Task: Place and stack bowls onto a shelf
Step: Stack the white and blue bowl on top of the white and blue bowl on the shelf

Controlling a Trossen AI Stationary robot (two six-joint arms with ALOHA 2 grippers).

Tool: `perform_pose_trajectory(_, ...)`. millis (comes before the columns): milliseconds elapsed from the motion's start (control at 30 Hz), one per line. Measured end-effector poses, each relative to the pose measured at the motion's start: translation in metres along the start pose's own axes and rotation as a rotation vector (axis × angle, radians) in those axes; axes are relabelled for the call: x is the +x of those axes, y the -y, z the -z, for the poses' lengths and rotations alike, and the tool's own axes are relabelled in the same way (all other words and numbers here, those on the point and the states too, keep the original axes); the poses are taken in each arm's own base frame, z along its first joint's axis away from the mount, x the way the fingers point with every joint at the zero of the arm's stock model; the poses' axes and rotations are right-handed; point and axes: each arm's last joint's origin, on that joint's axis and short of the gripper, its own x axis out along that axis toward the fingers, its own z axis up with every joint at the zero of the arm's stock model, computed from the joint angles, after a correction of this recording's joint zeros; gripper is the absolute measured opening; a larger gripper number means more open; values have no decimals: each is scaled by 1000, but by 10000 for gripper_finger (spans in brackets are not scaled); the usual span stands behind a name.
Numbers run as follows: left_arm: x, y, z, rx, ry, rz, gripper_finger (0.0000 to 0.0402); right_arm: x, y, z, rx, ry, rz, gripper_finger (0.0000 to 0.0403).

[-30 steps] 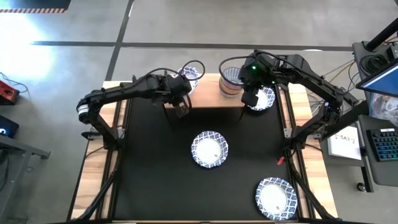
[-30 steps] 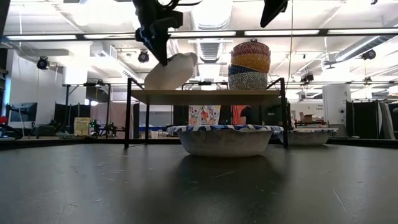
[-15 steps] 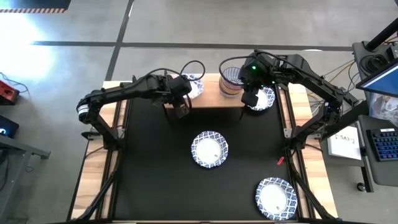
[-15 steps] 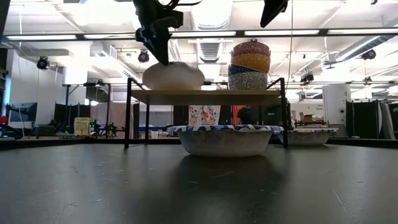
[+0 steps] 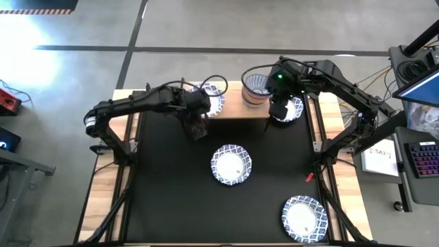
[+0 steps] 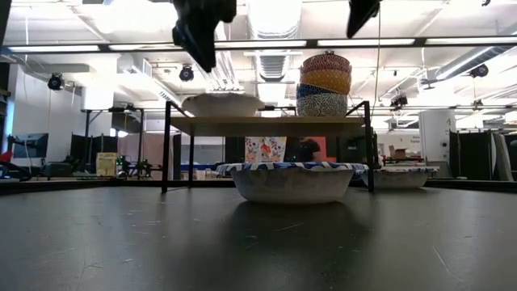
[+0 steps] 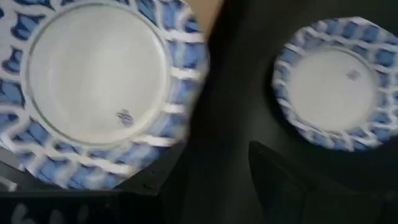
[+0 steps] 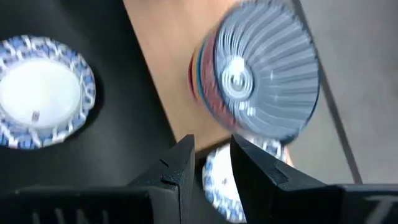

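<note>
Hovering above the left end of the shelf (image 6: 266, 125), the left gripper (image 5: 197, 127) stands with jaws parted and empty; a blue-and-white bowl (image 6: 221, 104) sits level on the board beneath it. Judged sound practice: lift straight up, clear of the rim, before travelling to the next bowl (image 5: 231, 165) at table centre. The four-bowl stack (image 6: 325, 84) occupies the shelf's right end. Above it the right gripper (image 8: 211, 167) waits, fingers nearly together, holding nothing.
</note>
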Motion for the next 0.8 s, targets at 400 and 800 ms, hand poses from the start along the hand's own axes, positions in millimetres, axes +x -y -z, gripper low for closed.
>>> perform_pose_trajectory(400,-30,56,17,86,82,100,153,7,5,12,115,-114,156,93)
perform_pose_trajectory(800,-45,90,36,147,141,7,153,31,43,29,258,-237,211,131)
